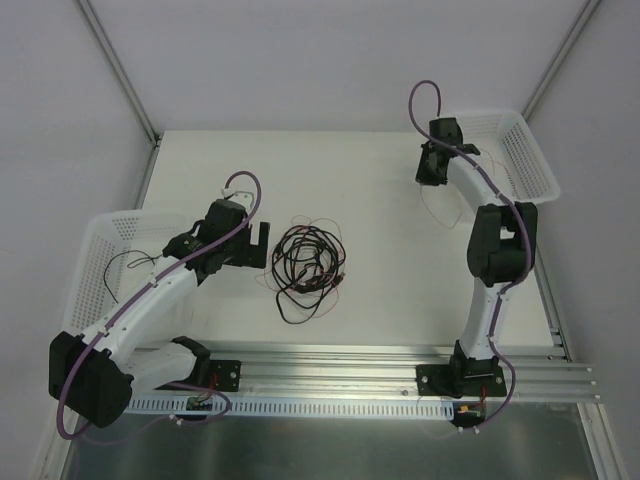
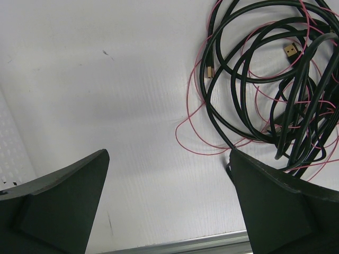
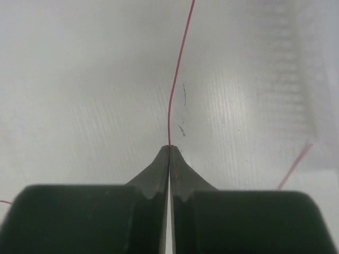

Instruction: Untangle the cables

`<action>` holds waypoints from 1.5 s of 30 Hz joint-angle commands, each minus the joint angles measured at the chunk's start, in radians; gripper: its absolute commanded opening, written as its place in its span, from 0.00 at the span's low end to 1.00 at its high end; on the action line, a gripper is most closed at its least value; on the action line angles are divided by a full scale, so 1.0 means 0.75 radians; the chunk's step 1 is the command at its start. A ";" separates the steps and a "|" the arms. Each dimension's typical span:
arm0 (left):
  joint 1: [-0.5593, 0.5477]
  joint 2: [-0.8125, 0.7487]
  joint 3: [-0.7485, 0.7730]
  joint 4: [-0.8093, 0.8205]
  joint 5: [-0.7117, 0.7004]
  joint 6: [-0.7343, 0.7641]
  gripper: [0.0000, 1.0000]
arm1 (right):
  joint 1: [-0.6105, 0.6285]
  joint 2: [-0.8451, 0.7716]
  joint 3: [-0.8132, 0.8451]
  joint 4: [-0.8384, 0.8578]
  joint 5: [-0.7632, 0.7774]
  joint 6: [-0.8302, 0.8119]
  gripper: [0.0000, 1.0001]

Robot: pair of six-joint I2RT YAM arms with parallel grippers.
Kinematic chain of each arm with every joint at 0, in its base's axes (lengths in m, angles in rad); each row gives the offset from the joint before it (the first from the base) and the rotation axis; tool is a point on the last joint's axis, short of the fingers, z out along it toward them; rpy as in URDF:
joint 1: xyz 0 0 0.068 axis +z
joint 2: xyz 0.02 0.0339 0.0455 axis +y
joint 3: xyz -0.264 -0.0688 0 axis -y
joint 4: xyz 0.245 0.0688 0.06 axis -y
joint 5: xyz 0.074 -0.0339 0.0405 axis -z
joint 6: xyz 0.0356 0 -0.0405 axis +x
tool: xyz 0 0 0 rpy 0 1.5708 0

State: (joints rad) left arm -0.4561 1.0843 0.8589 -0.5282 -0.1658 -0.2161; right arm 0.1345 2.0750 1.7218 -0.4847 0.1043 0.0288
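while tight on red wire (image 3: 178, 69), right hand (image 3: 169, 149) near basket (image 1: 541, 168)

Bare table (image 2: 106, 90) between spread jaws of my left gripper (image 2: 168, 153); cables (image 2: 296, 100) crowd ahead of right finger, basket (image 2: 9, 151) outside left finger.

White table (image 1: 380, 190), left basket (image 1: 88, 275) of white mesh on its left edge, right basket (image 1: 530, 165) of white mesh at its far right corner, silver rail (image 1: 340, 362) along the near edge, grey metal sheet (image 1: 350, 450) nearer than the rail, left post (image 1: 115, 65), right post (image 1: 565, 55), pale walls (image 1: 330, 60).
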 commanded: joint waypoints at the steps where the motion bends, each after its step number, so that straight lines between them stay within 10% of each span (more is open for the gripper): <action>1: 0.015 -0.032 -0.006 0.021 -0.016 0.026 0.99 | -0.014 -0.238 0.062 0.004 0.098 -0.108 0.01; 22: 0.017 0.000 -0.008 0.021 -0.016 0.026 0.99 | -0.371 -0.139 0.339 0.221 0.186 -0.216 0.02; 45: 0.015 0.017 -0.008 0.017 -0.018 0.030 0.99 | -0.241 0.011 0.200 0.155 -0.094 -0.241 0.01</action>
State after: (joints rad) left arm -0.4561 1.0988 0.8547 -0.5282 -0.1658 -0.2157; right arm -0.0940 2.1643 1.8835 -0.3916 0.0620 -0.1322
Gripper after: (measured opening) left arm 0.992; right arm 0.013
